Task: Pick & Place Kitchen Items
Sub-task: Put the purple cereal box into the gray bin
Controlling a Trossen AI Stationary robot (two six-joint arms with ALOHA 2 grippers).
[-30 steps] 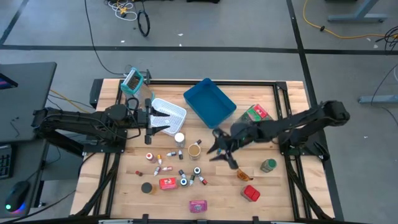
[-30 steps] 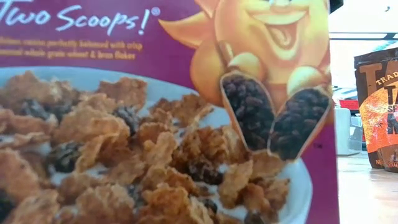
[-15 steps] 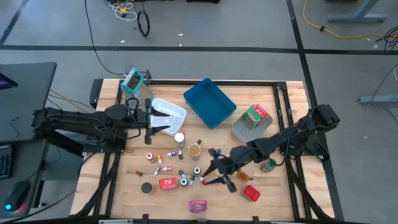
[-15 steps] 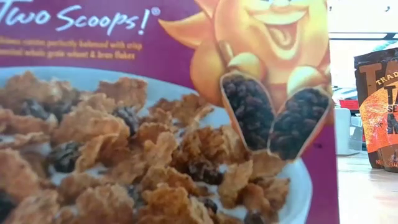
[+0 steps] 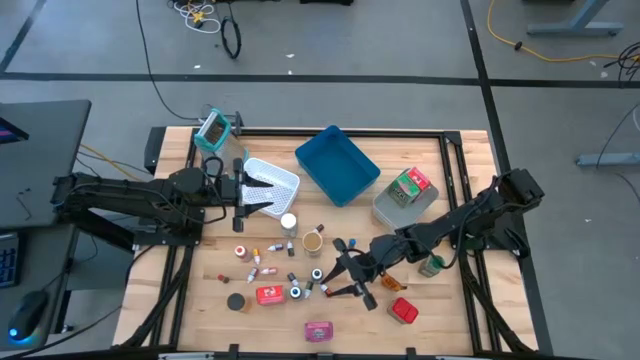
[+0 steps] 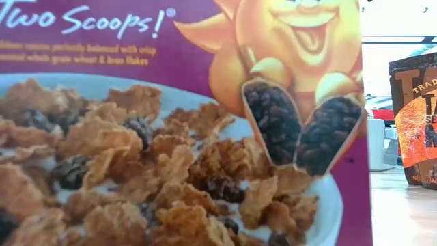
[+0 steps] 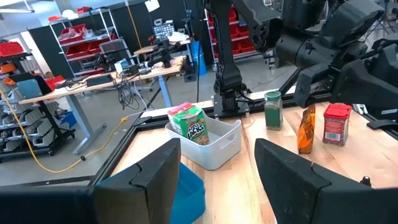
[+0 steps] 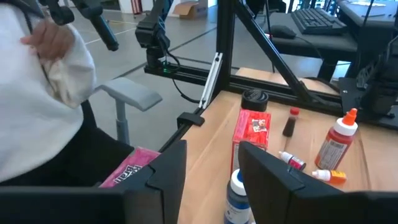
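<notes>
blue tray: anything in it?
Empty. The high view shows the blue tray with only bare blue floor inside; the bottles, tins and packets lie out on the table.

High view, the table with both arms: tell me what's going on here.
The right gripper hangs above the small groceries at the table's front middle, fingers open, with a small white-capped bottle below them, apparently not yet gripped. The left gripper waits open and empty beside the white mesh basket.

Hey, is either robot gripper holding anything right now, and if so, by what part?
Nothing is held. The right gripper hangs open over the small bottles; the left gripper waits open by the white mesh basket.
</notes>
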